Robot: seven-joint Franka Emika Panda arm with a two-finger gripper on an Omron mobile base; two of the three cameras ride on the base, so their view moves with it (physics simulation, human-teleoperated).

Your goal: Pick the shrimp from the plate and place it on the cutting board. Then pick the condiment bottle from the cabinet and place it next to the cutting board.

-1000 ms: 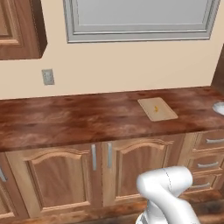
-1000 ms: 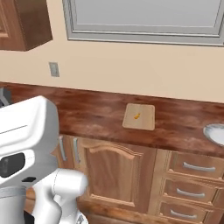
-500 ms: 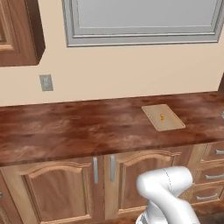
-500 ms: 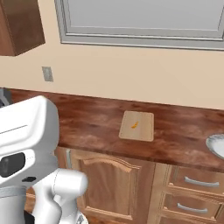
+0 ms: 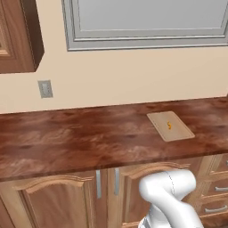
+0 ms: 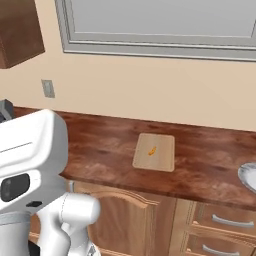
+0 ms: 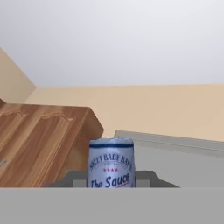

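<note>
In the hand view the condiment bottle [image 7: 111, 164], showing its blue-grey top and printed label, stands upright between my gripper's [image 7: 111, 180] finger tips, which are shut on it. The brown wooden cabinet [image 7: 43, 142] is to its left. On the counter lies the light tan cutting board [image 5: 179, 132] [image 6: 163, 159] with the small orange shrimp [image 5: 169, 125] [image 6: 152, 150] on it. The plate's rim [image 6: 248, 176] shows at the right edge of the right base view. The cabinet [image 5: 18, 38] [image 6: 20, 35] hangs at the upper left.
A dark wood counter [image 5: 80, 138] runs across, with cupboard doors [image 5: 53, 200] and drawers [image 6: 225, 221] below. A wall outlet [image 5: 45, 88] and a grey-framed window [image 5: 147, 22] are on the wall behind. My white arm [image 5: 171, 200] rises in front.
The whole picture has shifted: the base has driven closer to the counter, so the board looks larger and lower. The plate has left the left base view. The grip is unchanged.
</note>
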